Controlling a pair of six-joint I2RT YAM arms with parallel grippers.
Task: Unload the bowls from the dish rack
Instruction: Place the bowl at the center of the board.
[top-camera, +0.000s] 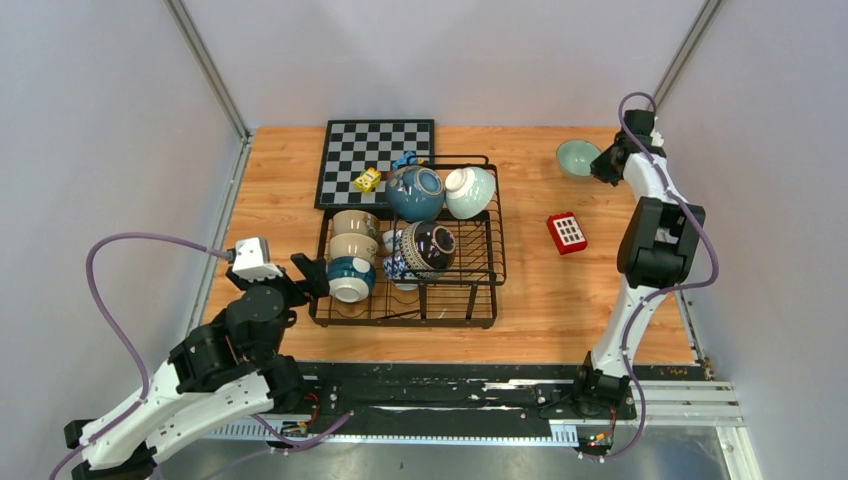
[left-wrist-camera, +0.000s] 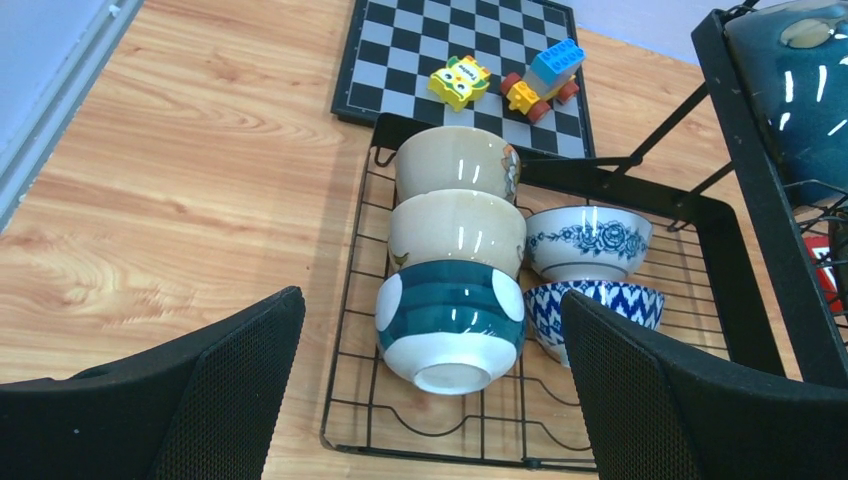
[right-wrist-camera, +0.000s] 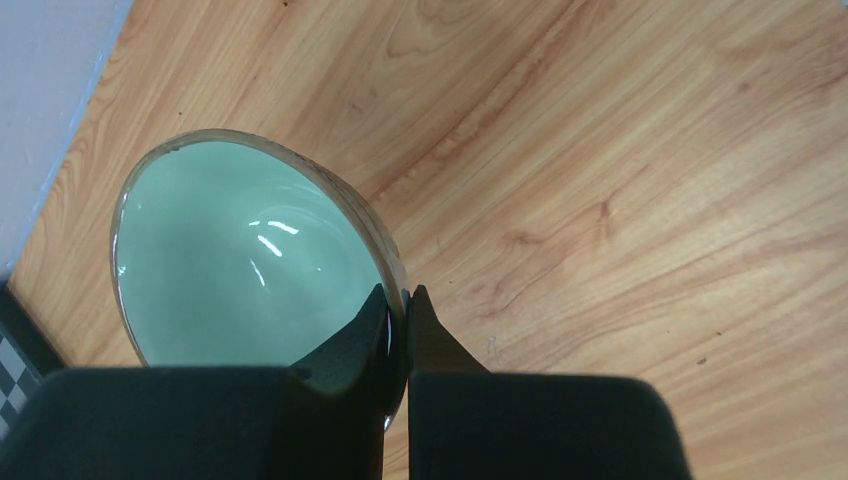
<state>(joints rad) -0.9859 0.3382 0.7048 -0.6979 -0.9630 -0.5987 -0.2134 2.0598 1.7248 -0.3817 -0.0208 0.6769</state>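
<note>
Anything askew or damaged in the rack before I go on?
Nothing looks broken or spilled. The dish rack is jumbled, though: three bowls lie on their sides in a row at its left, and the teal blue bowl and a pale bowl sit tipped at its far end.

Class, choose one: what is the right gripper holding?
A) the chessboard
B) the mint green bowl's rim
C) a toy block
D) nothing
B: the right gripper is shut on the rim of the mint green bowl, a finger on each side.
</note>
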